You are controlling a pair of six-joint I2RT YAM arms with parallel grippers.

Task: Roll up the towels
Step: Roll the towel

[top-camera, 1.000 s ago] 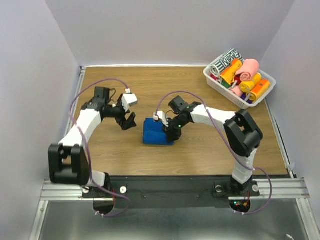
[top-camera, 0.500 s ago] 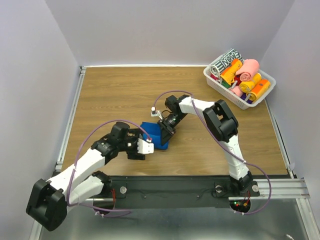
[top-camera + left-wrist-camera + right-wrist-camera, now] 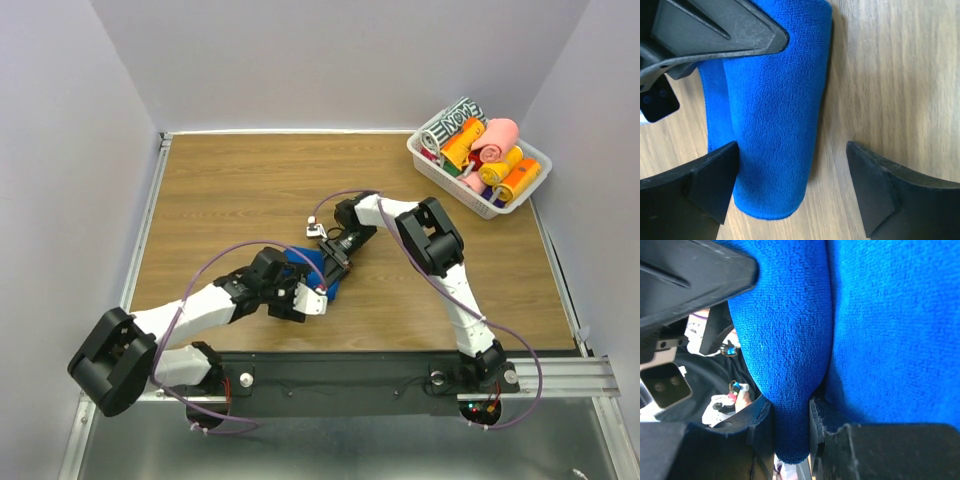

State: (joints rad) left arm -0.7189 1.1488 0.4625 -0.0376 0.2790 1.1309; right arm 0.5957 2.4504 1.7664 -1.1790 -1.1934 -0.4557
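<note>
A royal blue towel [image 3: 298, 262] lies folded into a thick pad on the wooden table, between the two arms. In the left wrist view the blue towel [image 3: 775, 115] runs lengthwise between my left gripper's [image 3: 792, 192] fingers, near the left one, which stand wide open around its near end. My left gripper [image 3: 312, 288] comes in low from the near side. My right gripper [image 3: 792, 437] is shut on a fold of the blue towel [image 3: 790, 340], pinched between its pads. From above, the right gripper [image 3: 330, 265] sits on the towel's far right side.
A white basket [image 3: 425, 158] at the back right corner holds several rolled towels: orange, pink [image 3: 497, 135] and a black-and-white patterned one [image 3: 452, 120]. Bare wooden tabletop [image 3: 230, 190] lies left of and behind the towel. Grey walls enclose the table.
My left arm has swung from the left of the towel down to the near side, bringing its open gripper around the towel's end. The right gripper kept its pinch while its arm folded in.
</note>
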